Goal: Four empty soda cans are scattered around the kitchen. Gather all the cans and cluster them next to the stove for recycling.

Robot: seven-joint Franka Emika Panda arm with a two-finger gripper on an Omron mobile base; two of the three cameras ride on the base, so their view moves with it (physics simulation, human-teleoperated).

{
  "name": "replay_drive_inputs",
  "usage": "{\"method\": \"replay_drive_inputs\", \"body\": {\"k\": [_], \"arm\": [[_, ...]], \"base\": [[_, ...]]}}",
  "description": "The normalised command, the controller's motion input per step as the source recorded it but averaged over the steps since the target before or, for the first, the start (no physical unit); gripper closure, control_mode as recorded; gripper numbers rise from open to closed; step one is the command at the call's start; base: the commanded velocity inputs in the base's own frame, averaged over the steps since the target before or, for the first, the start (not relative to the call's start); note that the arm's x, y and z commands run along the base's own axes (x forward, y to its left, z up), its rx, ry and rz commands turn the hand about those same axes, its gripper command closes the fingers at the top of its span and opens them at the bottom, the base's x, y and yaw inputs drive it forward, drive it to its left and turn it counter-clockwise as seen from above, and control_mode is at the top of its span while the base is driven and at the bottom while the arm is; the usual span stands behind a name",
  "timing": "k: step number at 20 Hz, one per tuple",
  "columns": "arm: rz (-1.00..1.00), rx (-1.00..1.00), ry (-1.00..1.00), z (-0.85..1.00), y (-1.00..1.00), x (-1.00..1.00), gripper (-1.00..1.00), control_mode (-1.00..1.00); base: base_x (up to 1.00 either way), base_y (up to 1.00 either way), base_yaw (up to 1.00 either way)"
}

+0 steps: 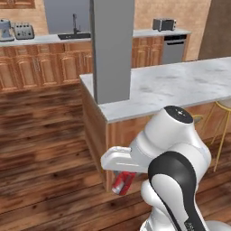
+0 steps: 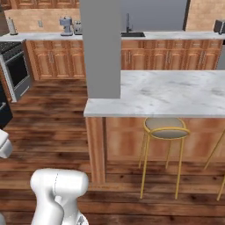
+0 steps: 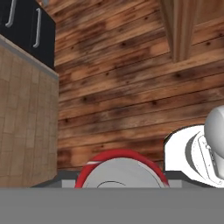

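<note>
One red soda can is hanging tilted in the gripper beneath the white arm's wrist, low over the wood plank floor, just beside the corner of the marble-topped kitchen island. The jaws are sitting closed around the can's body. Through the hand camera, the can's silver top and red rim are showing large at the bottom. Beyond, a gold-legged stool is standing under the island's overhang.
</note>
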Motion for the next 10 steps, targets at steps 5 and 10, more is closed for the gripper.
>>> {"method": "replay_drive_inputs", "body": {"k": [5,10], "arm": [[0.0,0.0,0.0,0.0,0.0,0.0,1.0,1.0],[0.0,0.0,0.0,0.0,0.0,0.0,1.0,1.0]], "base": [[-0.02,0.58,0.0],[0.01,0.57,0.0]]}}
